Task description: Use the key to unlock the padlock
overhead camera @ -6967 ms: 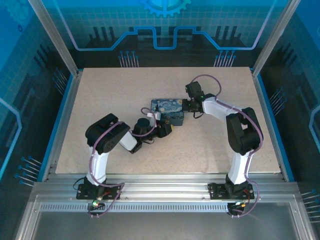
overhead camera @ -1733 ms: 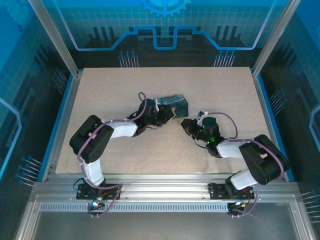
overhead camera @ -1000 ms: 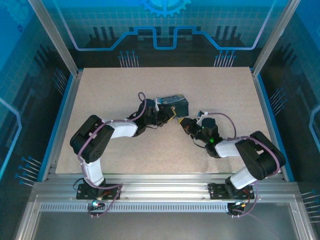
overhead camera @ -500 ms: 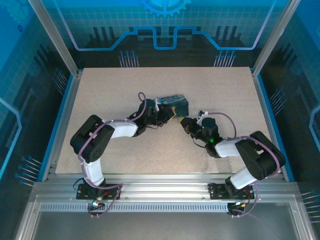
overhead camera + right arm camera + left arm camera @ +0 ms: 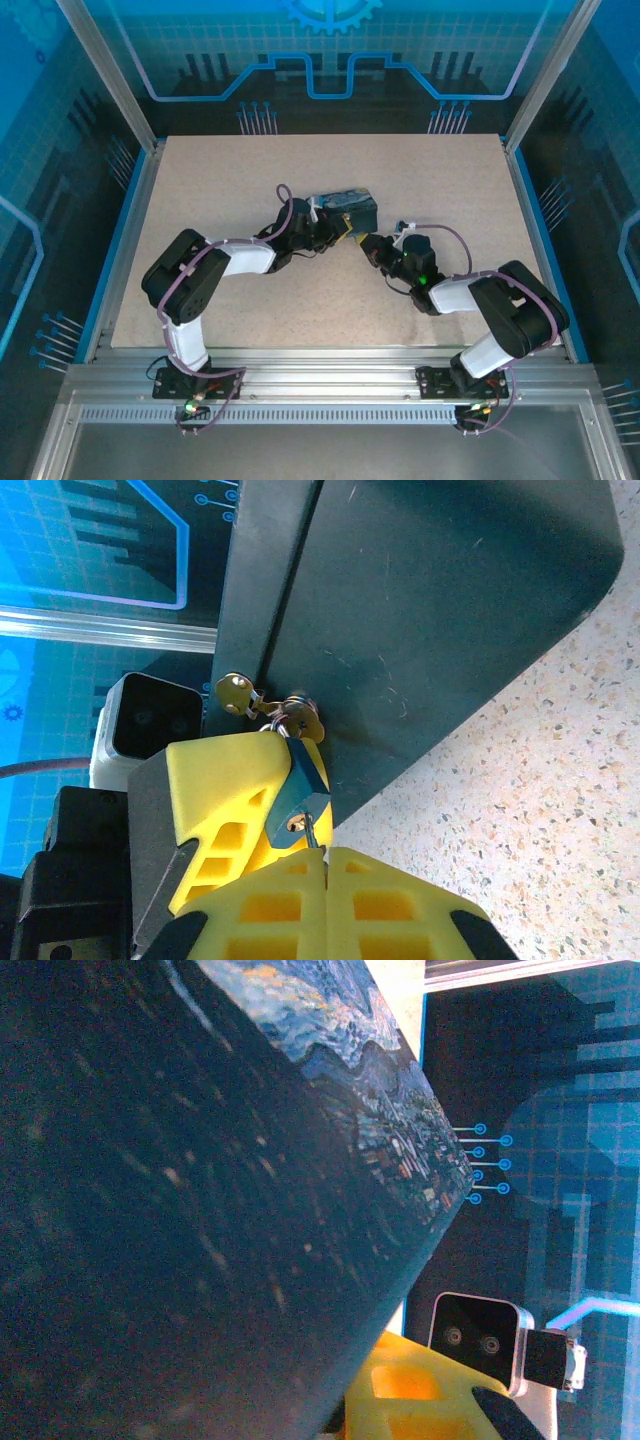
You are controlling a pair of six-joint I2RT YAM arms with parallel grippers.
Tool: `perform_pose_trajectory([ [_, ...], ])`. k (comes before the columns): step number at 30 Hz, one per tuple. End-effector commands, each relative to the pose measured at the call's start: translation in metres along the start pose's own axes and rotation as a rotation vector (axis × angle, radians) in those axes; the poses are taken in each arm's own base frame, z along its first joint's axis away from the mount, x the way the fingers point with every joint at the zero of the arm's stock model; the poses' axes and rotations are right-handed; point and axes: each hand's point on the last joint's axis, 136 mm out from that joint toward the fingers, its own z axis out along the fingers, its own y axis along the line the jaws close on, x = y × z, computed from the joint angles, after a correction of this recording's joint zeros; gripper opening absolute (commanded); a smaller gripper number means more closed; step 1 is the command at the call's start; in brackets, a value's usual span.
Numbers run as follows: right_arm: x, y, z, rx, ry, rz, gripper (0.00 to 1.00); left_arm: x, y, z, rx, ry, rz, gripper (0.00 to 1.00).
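The small padlock [image 5: 298,788] hangs at the tin's edge, dark-bodied in the right wrist view with a brass keyhole face. My right gripper [image 5: 325,856] is shut on the key [image 5: 312,834], whose blade sits in that keyhole. A yellow finger of my left gripper [image 5: 225,800] presses along the padlock's left side; its other finger is hidden. From above, the left gripper [image 5: 337,231] and right gripper [image 5: 364,244] meet nose to nose at the padlock [image 5: 350,237]. The tin's brass latch is above it.
The rectangular tin [image 5: 347,204] printed with a blue night sky sits tilted just behind the grippers; its dark front side looms close in the right wrist view. Speckled tabletop [image 5: 450,170] spreads around. Metal frame posts and blue panels enclose the table.
Seven seconds ago the right gripper was at the tin's right end; it now faces the left gripper in front. Over the last second it has stayed still.
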Motion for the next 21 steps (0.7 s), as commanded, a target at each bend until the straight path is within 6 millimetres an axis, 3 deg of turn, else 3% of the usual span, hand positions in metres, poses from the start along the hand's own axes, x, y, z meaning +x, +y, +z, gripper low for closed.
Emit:
perform_pose_trajectory([
  [1,-0.0008,0.02,0.0062,-0.064,-0.003,-0.027,0.0,0.0021,-0.0033,0.0015,0.031,0.015,0.001,0.0],
  [21,0.0045,0.0105,-0.0013,-0.049,-0.004,-0.024,0.0,-0.0009,-0.0058,-0.0007,0.037,0.007,0.003,0.0],
])
